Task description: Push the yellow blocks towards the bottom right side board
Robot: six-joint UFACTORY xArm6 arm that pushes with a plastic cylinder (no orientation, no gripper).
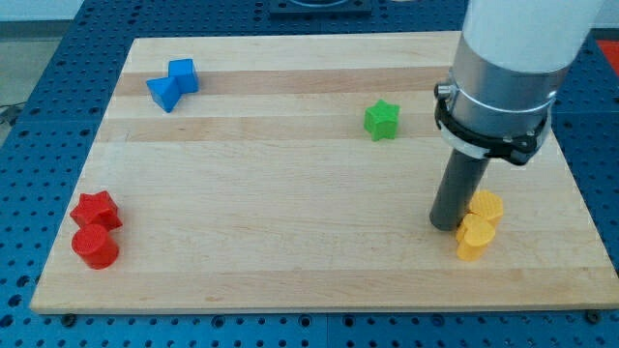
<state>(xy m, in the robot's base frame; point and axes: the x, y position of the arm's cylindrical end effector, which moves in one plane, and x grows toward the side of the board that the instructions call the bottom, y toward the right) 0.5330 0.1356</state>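
Two yellow blocks sit together at the view's lower right: a yellow hexagon-like block (486, 206) and, just below it, a yellow heart-like block (474, 238). My tip (446, 226) rests on the board directly at their left side, touching or nearly touching both. The rod rises from there into the large white and grey arm body (503, 77) at the view's top right.
A green star block (382, 119) lies at upper middle right. Two blue blocks (173, 84) sit together at upper left. A red star block (96, 210) and a red cylinder (95, 247) sit at lower left. The wooden board's right edge (580, 208) is near the yellow blocks.
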